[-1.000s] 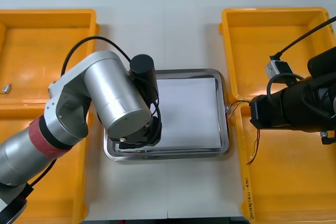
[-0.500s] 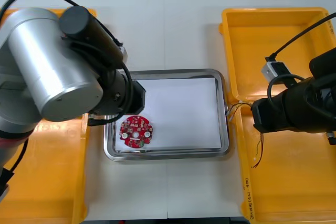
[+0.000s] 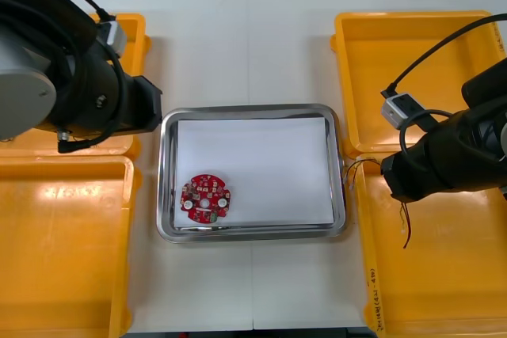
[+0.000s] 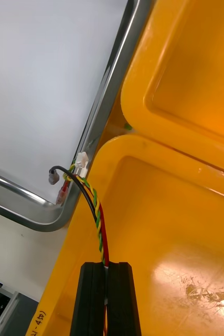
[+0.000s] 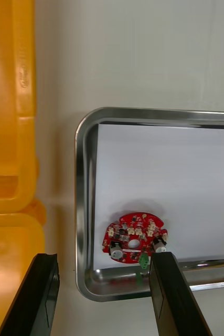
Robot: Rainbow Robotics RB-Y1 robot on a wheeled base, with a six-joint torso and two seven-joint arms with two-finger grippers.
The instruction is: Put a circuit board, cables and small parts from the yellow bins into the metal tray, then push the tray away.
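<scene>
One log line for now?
circuit board: in metal tray | left end effector: open, by tray rim | right end effector: shut on red and yellow cable, over yellow bin

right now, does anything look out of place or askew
Nothing stands out. The board lies flat in the tray, near-left corner. The right gripper, shut on the cable over a right bin, lets its free end reach the tray's rim, mid-transfer. The left gripper is open over the tray's left rim.
</scene>
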